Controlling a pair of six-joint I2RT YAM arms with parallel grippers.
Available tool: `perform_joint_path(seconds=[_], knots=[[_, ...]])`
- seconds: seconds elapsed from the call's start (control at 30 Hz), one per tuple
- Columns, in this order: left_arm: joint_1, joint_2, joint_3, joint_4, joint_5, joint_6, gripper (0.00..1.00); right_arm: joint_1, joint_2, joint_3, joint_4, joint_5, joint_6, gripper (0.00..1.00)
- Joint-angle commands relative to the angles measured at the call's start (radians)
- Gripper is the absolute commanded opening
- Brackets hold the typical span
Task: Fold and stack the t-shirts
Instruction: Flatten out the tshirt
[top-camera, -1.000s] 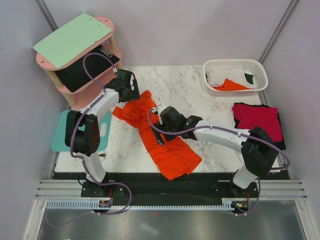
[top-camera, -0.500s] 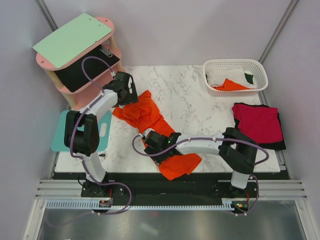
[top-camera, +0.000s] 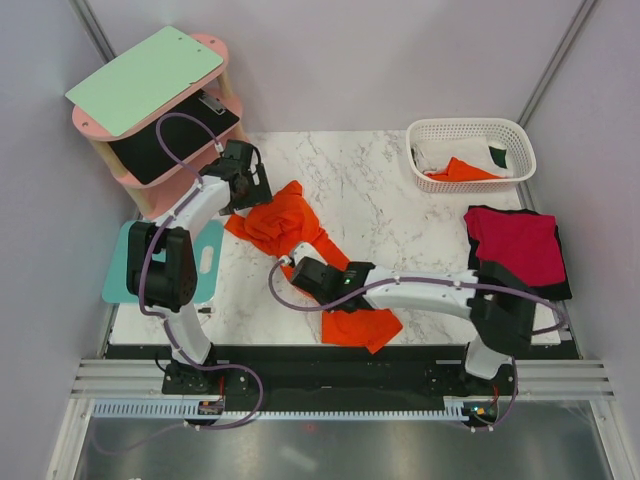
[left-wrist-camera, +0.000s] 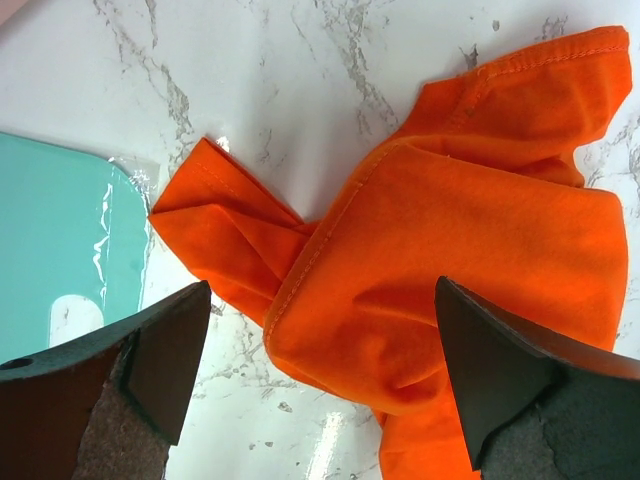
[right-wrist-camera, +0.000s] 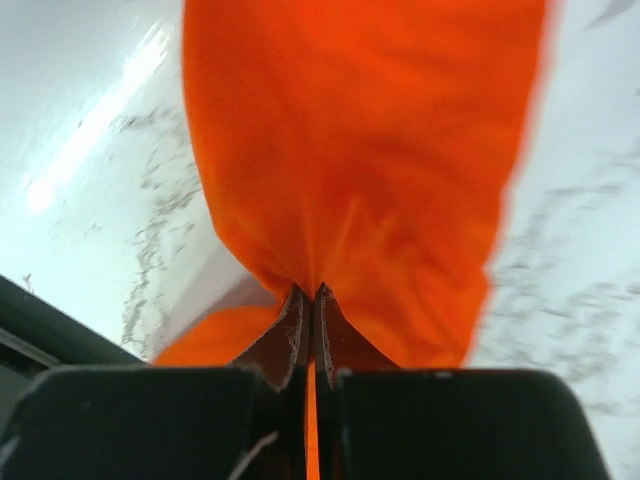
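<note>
A bright orange t-shirt (top-camera: 290, 225) lies crumpled across the marble table (top-camera: 400, 200), running from the upper left down to the near edge. My right gripper (top-camera: 298, 270) is low over the shirt's middle. In the right wrist view it (right-wrist-camera: 310, 296) is shut on a pinched fold of the orange t-shirt (right-wrist-camera: 360, 150). My left gripper (top-camera: 250, 190) hangs over the shirt's upper left end, and in the left wrist view it (left-wrist-camera: 320, 385) is open with the orange cloth (left-wrist-camera: 480, 220) below it. A folded crimson t-shirt (top-camera: 515, 240) lies on a black one (top-camera: 563, 285) at the right.
At the back right a white lattice basket (top-camera: 520, 135) holds white, orange and dark green clothes. A pink shelf with a pale green board (top-camera: 145, 75) stands at the back left. A teal mat (top-camera: 120, 265) lies at the table's left edge, seen too in the left wrist view (left-wrist-camera: 50, 250).
My right gripper moved toward me along the orange shirt and shut on a fold of it; the shirt's near part bunched up. My left gripper drifted slightly left, still open.
</note>
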Motion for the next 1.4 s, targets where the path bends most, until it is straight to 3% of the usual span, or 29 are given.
perform_joint_path(seconds=[0.0,0.07,0.2,0.33,0.37,0.4,0.5,0.67,0.8,1.0,1.27,1.37], knots=[[0.01,-0.022,0.036,-0.019,0.019,-0.035,1.0,-0.053,-0.219,-0.03,0.018,0.337,-0.052,0.0],[0.01,-0.022,0.03,-0.02,0.027,-0.031,1.0,-0.16,-0.285,-0.056,0.058,0.39,-0.081,0.0],[0.009,-0.015,0.021,-0.017,0.056,-0.018,1.0,-0.392,-0.364,-0.119,0.33,0.436,-0.214,0.0],[0.001,-0.005,0.016,-0.008,0.083,-0.006,1.0,-0.622,-0.254,-0.106,0.521,0.57,-0.245,0.03],[-0.008,-0.002,0.015,-0.005,0.096,0.0,1.0,-0.656,-0.214,-0.054,0.544,0.578,-0.245,0.21],[-0.014,0.0,0.012,-0.002,0.097,0.0,1.0,-0.685,-0.165,-0.006,0.515,0.586,-0.247,0.56],[-0.056,0.001,-0.011,0.027,0.122,0.014,1.0,-0.711,-0.042,0.115,0.474,0.597,-0.244,0.98],[-0.18,-0.006,-0.056,0.079,0.132,0.02,0.99,-0.701,-0.143,0.067,0.46,0.328,-0.167,0.98],[-0.287,-0.057,-0.161,0.17,0.197,0.019,0.94,-0.701,-0.221,0.026,0.382,0.253,-0.136,0.98],[-0.427,-0.112,-0.28,0.289,0.272,-0.046,0.91,-0.701,-0.293,-0.044,0.335,0.249,-0.112,0.98],[-0.56,0.014,-0.199,0.3,0.306,-0.064,0.87,-0.702,-0.279,-0.044,0.303,0.262,-0.104,0.98],[-0.588,0.055,-0.173,0.293,0.309,-0.078,0.81,-0.702,-0.276,-0.044,0.291,0.272,-0.103,0.98]])
